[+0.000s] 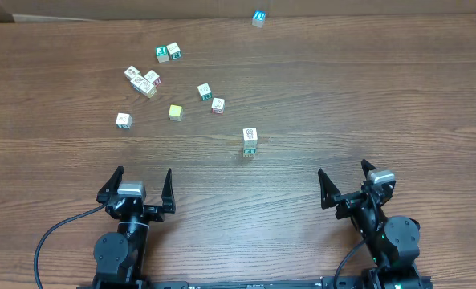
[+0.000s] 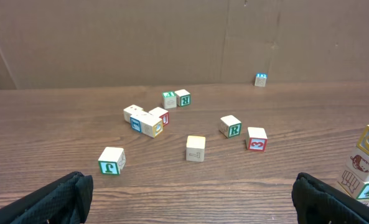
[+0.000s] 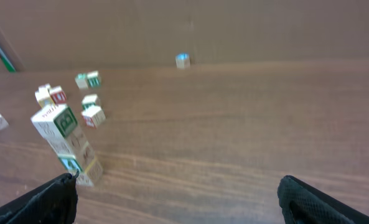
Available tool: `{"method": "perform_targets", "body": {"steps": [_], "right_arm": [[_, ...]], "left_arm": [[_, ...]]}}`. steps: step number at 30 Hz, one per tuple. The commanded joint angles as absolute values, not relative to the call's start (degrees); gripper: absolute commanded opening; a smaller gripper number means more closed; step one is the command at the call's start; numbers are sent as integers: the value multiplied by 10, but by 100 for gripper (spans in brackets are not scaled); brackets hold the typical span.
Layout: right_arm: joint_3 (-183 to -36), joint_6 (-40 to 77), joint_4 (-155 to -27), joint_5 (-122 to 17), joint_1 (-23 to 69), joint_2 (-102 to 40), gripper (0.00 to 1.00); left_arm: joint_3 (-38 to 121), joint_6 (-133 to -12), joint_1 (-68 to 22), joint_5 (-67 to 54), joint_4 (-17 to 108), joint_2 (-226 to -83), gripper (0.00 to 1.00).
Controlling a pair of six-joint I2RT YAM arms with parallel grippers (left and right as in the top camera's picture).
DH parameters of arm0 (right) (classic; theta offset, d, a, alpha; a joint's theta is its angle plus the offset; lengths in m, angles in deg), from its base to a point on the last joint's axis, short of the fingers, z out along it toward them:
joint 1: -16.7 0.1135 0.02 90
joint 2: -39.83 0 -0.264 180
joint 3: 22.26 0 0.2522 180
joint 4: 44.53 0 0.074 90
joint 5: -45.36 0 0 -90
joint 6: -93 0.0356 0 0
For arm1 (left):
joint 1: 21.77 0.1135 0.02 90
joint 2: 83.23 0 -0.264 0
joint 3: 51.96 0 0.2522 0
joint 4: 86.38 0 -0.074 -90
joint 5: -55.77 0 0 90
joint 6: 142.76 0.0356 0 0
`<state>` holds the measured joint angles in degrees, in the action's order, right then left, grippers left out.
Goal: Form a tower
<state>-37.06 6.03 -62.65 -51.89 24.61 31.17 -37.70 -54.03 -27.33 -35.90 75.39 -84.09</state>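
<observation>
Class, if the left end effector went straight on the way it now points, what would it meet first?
Probably the wall at the back, passing above the yellow cube, near the centre line of the left end effector; the nearer green-marked cube sits off to its left, and depth is unclear.

In the overhead view the left arm (image 1: 119, 249) sits at seven o'clock. The left gripper (image 1: 144, 178) points to twelve, its jaws spread wide and empty. The right arm (image 1: 394, 241) sits at five o'clock. The right gripper (image 1: 343, 175) angles toward eleven, its jaws also wide apart and holding nothing.

Tower (image 1: 250, 141) right of cubes (image 1: 205, 91), seemingly apart
</observation>
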Motion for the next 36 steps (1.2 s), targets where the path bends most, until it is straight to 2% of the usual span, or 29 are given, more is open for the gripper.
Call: {"method": "perform_targets", "body": {"steps": [1, 16, 36], "right_arm": [[-365, 62, -625, -522, 243, 334, 100], [-365, 62, -625, -522, 243, 396, 100], [-365, 62, -625, -522, 226, 397, 100]], "left_arm": [[-379, -531, -269, -354, 755, -835, 99], [-379, -531, -269, -354, 755, -835, 99], [-379, -531, -269, -354, 755, -835, 99]]}}
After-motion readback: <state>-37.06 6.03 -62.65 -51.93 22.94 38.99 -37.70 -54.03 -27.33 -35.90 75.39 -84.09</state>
